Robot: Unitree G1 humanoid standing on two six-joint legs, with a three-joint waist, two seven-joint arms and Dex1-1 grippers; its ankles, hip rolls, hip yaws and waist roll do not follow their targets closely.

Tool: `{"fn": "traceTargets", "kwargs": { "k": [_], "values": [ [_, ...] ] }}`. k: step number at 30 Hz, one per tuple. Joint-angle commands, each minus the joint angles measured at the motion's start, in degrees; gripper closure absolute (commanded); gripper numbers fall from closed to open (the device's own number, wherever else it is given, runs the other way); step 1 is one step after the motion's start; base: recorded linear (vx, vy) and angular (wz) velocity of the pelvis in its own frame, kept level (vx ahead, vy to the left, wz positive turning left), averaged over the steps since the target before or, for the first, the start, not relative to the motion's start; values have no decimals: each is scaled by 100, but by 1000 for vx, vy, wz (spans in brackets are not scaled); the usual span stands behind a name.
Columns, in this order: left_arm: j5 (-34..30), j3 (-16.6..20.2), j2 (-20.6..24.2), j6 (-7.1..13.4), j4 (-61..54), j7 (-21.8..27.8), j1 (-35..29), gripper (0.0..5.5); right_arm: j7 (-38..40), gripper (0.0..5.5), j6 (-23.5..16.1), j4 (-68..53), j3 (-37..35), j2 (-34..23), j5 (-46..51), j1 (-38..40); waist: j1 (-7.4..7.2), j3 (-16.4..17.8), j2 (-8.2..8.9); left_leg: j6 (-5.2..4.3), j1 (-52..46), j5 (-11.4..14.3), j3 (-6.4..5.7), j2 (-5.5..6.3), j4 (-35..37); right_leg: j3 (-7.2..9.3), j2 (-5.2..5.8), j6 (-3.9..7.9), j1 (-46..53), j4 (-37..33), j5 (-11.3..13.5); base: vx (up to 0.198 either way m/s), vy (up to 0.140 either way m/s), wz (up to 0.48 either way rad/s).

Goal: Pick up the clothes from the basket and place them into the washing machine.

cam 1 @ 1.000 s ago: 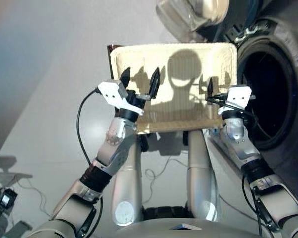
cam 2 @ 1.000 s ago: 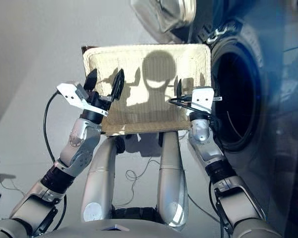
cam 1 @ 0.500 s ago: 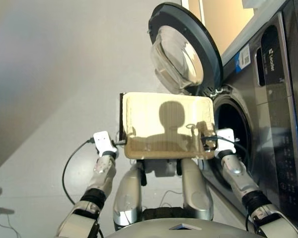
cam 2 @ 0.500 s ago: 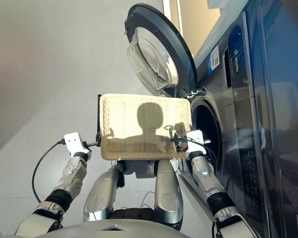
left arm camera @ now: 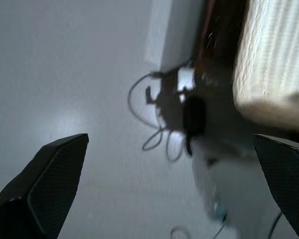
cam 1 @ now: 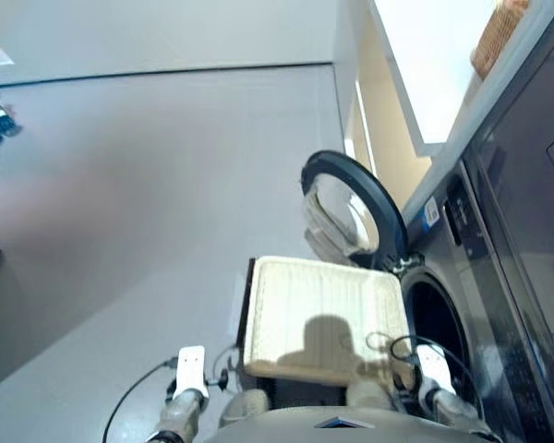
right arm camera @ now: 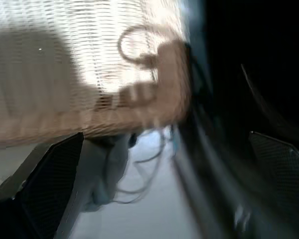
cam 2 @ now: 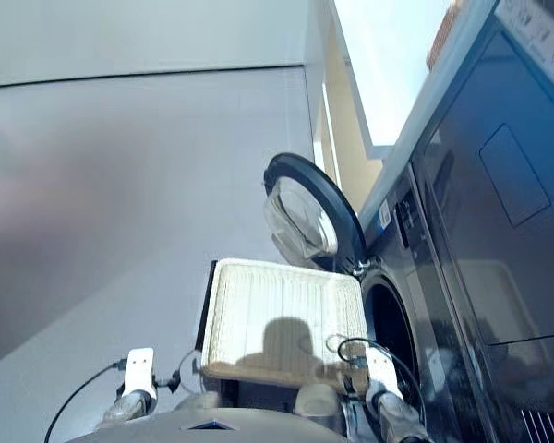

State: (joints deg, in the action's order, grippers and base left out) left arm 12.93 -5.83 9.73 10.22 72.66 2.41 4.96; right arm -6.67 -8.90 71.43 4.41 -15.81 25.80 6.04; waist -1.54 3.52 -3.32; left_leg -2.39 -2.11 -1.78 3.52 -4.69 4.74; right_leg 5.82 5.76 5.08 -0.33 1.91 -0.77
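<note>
The cream basket (cam 1: 321, 318) sits empty beside the washer (cam 1: 462, 305), whose door (cam 1: 351, 208) hangs open; no clothes show, and the drum is too dark to check. Left gripper (left arm camera: 169, 164) and right gripper (right arm camera: 164, 164) both splay wide, holding nothing. Sensible next: confirm the drum's contents.

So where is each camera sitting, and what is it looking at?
Left and right eye views: on the head, facing forward over the empty basket, the open round door and the washing machine; both wrists show low down.
Left wrist view: on the left arm, facing the floor and cables; two spread black fingers show.
Right wrist view: on the right arm, facing the basket edge and dark drum; two spread fingers show.
All views share the basket.
</note>
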Motion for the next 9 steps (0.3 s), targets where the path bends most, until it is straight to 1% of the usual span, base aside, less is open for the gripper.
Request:
{"fn": "traceTargets", "kwargs": {
  "k": [1, 4, 9],
  "values": [
    [-111, 183, 123, 4, 225, -33, -255, 0, 40, 0, 32, 253, -164, 245, 362, -159, 20, 67, 493, -320, -270, -47, 99, 24, 26, -138, 487, 584, 363, -445, 538, 0, 0, 0],
    [-188, 80, 103, -29, 210, 86, -211, 0, -4, 0, 144, 463, -45, 238, 8, -185, 58, -12, 518, -306, -329, -20, 85, 16, 26, -130, 476, 576, 447, -473, 513, 0, 0, 0],
    [-209, -6, 118, -71, 181, 196, -196, 0, -15, 0, 176, 427, -7, 244, -79, -217, 69, -44, 517, -298, -359, -6, 93, 8, 26, -124, 485, 576, 485, -499, 511, 0, 0, 0]
  ]
}}
